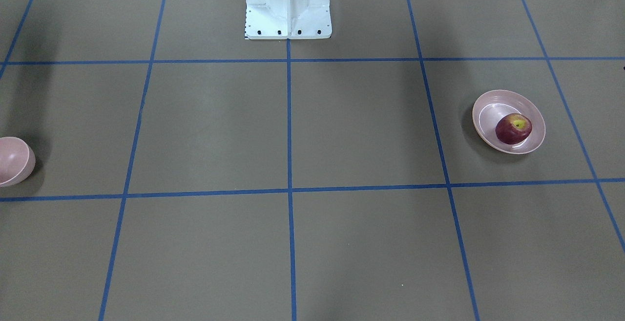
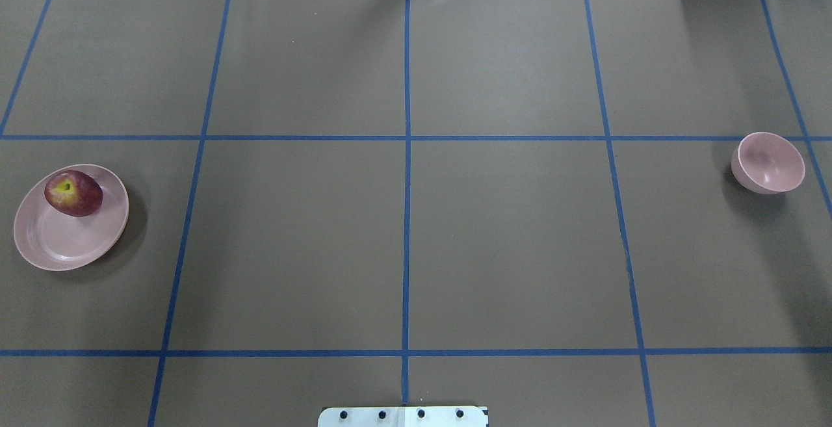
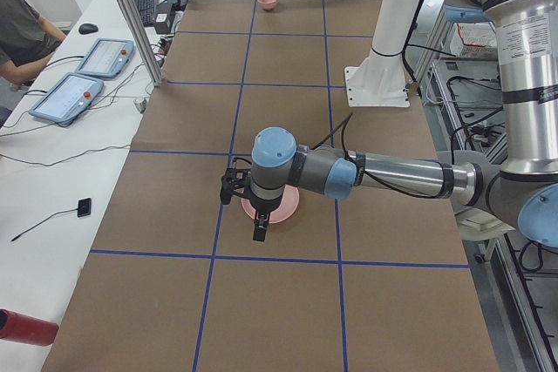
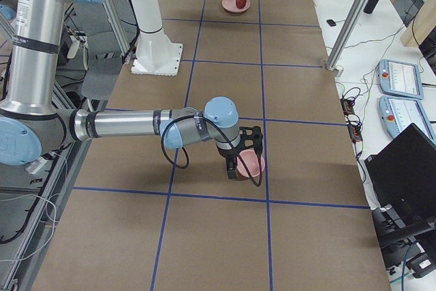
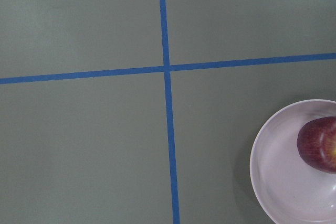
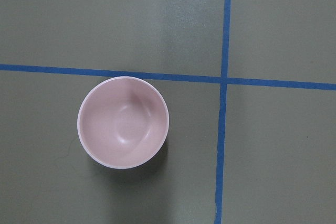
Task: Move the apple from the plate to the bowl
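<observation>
Apple (image 2: pixel 73 193) rests dimple-up on plate (image 2: pixel 65 245); left end effector (image 3: pixel 235 189), right end effector (image 4: pixel 251 142) both empty, open or closed unclear.

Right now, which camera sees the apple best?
Overhead exterior: the whole apple shows on the plate, yellow patch up. Front-facing nearly matches; left wrist crops it; exterior right shows it tiny; exterior left hides it; right wrist misses it.

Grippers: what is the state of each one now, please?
Left gripper: holding nothing; open or closed cannot be told, only a side view shows it.
Right gripper: holding nothing; open or closed cannot be told, likewise.
</observation>
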`<state>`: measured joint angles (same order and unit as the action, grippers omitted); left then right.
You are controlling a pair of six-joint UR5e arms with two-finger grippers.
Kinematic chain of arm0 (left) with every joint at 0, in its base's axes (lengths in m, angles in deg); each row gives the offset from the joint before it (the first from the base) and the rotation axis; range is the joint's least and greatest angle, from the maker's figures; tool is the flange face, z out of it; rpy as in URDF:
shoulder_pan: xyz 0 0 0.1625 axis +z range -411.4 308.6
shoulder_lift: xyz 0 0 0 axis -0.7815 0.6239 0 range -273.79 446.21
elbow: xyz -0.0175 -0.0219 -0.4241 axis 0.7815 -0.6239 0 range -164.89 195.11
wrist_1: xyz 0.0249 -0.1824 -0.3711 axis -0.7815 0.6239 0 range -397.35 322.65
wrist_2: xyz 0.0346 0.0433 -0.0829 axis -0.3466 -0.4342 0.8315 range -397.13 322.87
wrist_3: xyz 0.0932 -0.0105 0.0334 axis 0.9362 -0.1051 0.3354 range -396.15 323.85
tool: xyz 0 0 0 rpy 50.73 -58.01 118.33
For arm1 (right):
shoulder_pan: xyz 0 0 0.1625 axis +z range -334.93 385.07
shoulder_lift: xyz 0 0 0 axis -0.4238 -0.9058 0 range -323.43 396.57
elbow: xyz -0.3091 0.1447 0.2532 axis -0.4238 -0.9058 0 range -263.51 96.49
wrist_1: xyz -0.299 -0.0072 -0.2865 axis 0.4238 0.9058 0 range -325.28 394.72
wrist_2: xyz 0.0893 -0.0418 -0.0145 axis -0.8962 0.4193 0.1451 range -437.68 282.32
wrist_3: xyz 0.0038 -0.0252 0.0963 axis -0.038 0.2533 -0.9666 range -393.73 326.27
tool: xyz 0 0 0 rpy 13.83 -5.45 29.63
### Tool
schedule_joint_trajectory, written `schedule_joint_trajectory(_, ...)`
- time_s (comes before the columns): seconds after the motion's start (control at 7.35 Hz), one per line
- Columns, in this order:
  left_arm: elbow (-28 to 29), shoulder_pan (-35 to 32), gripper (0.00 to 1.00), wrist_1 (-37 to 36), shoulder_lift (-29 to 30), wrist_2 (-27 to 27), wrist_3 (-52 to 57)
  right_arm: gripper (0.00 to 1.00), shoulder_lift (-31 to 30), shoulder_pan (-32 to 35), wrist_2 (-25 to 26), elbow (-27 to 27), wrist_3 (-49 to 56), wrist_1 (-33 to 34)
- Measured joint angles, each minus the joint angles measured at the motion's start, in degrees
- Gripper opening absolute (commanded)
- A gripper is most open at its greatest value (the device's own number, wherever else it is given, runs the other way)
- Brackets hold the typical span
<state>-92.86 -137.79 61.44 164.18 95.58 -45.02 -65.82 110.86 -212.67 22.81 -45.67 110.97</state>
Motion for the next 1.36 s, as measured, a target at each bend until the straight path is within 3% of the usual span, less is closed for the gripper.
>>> schedule_joint_trajectory(1.36, -0.42, 0.0, 0.98, 2.52, -1.07, 1.77, 0.44, 1.0, -0.7, -0.12, -1.55, -0.28, -0.14, -2.02)
